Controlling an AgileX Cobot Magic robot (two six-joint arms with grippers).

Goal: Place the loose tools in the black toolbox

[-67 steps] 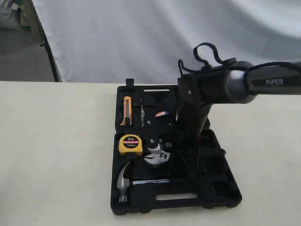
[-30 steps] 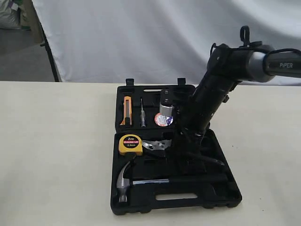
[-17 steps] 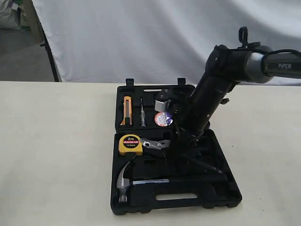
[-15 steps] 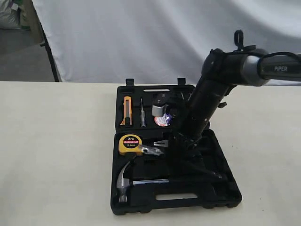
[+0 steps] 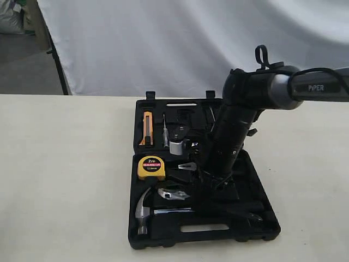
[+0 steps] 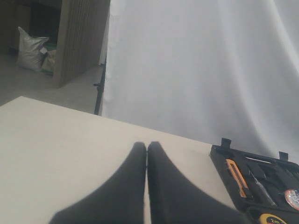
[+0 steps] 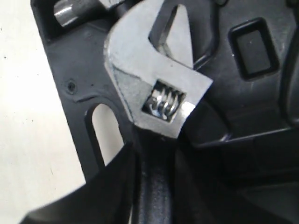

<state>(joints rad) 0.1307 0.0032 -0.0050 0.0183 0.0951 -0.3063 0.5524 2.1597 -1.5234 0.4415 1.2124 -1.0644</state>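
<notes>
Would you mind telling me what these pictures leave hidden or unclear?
Adjustable wrench handle: right wrist view, buried between the right gripper fingers.
Tape roll: left wrist view, cut off by the frame edge; exterior view, behind the right arm.
Hammer handle end: exterior view, under that arm.

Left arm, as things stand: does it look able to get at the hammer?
Probably yes: the hammer lies at the toolbox's near left corner, bare table beside it. The right gripper, holding the wrench, is further right.
</notes>
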